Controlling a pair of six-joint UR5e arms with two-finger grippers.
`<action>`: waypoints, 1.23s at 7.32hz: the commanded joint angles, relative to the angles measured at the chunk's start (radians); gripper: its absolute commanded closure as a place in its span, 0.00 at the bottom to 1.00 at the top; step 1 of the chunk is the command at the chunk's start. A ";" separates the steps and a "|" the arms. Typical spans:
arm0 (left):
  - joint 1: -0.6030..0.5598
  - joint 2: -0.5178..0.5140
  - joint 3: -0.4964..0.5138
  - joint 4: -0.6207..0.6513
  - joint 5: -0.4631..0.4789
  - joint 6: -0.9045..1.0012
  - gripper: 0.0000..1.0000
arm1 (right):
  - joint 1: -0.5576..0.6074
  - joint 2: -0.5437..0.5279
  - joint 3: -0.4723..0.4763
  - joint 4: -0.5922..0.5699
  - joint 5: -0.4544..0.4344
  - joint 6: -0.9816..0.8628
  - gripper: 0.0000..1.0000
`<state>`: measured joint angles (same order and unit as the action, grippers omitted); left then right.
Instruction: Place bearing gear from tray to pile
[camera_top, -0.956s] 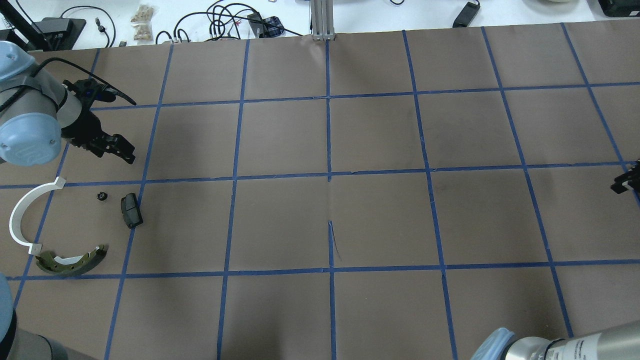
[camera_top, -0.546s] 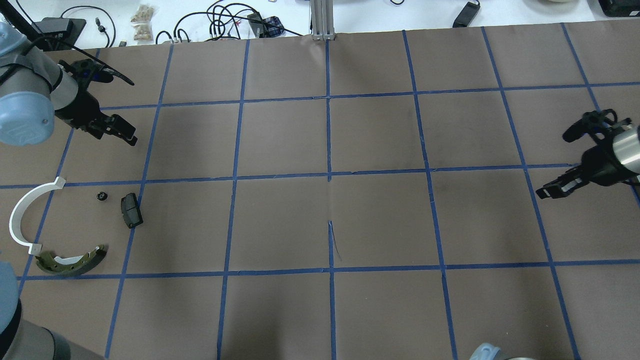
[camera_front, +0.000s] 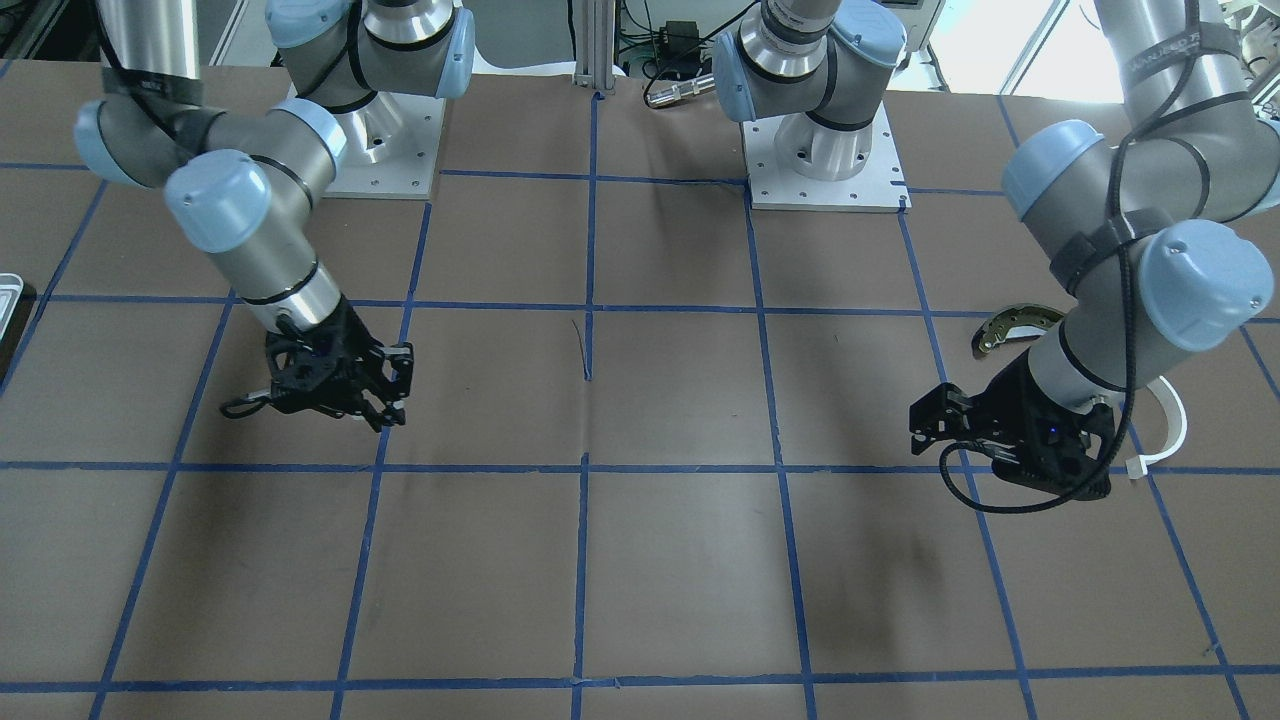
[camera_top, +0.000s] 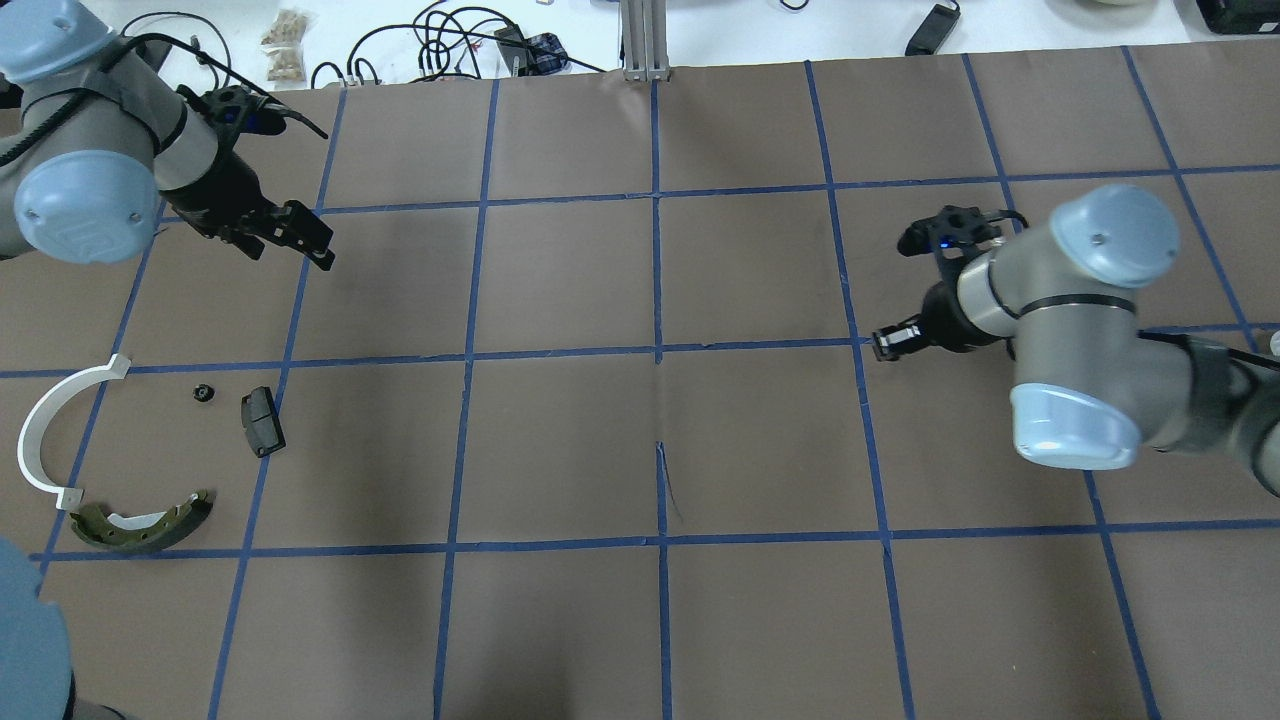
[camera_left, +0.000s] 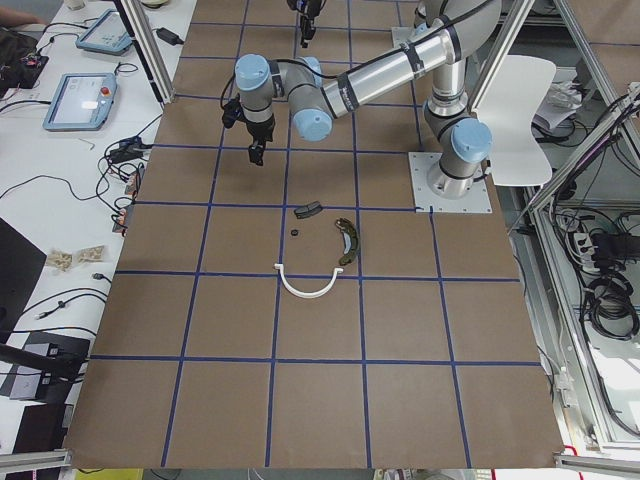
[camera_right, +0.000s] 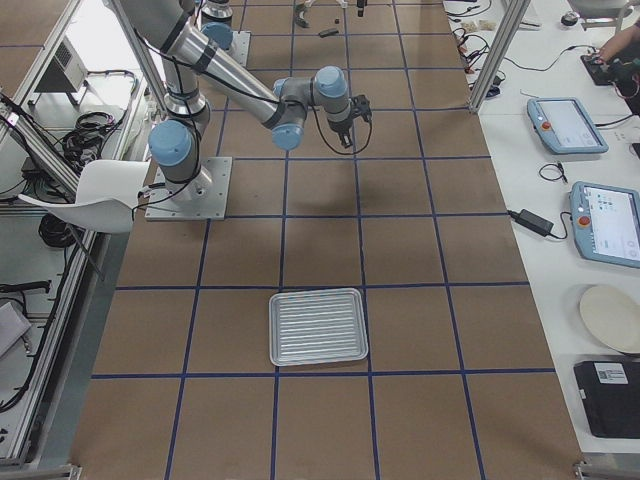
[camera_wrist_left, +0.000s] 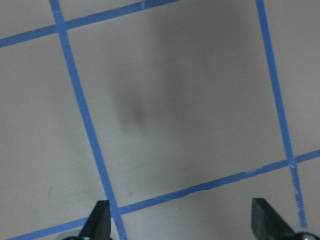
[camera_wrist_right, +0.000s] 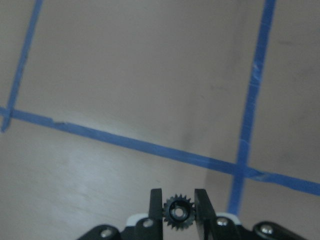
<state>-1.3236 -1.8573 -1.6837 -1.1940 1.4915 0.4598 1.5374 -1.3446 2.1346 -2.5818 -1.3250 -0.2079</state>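
The right gripper (camera_top: 888, 344) had come well into the overhead frame. A second before, only its tip showed at the right edge, and half a second before it hung in the rightmost column of squares. Now it sat right of centre, over the blue tape line that crosses the middle. Its wrist view showed the jaws drawn narrow, pinching a small black toothed bearing gear (camera_wrist_right: 178, 212) clear above the brown paper. So the gear was off the tray (camera_right: 318, 328) (which lay in the lower middle of the right side view, nothing visible in it) and was being carried.

The pile (camera_top: 203, 393) lay unchanged at the lower left of the overhead frame. It was made up of a white plastic arc (camera_top: 40, 440), an olive brake shoe (camera_top: 140, 527), a black pad (camera_top: 262, 420) and a small black round part (camera_left: 293, 233) between arc and pad.

The left gripper (camera_top: 315, 242) had drifted up and to the right, away from the pile, into the upper left of the frame. Its wrist view showed the fingertips (camera_wrist_left: 100, 220) spread wide over bare paper, with nothing between them.

Judged from this, the pick was done and the transfer was only partly covered. The gear was still well apart from the pile, with the left half of the frame yet to cross before lowering and letting go. The left arm's retreat probably left room for that approach
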 joint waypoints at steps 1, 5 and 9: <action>-0.078 0.009 -0.011 -0.026 -0.004 -0.189 0.02 | 0.233 0.150 -0.189 -0.028 -0.047 0.366 1.00; -0.200 -0.008 -0.011 -0.016 -0.007 -0.335 0.08 | 0.377 0.291 -0.318 -0.021 -0.161 0.492 0.20; -0.313 -0.025 -0.001 -0.009 -0.005 -0.536 0.14 | 0.207 0.086 -0.494 0.504 -0.189 0.420 0.00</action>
<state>-1.5738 -1.8741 -1.6928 -1.2089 1.4805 0.0190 1.8207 -1.1688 1.7221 -2.2920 -1.5114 0.2541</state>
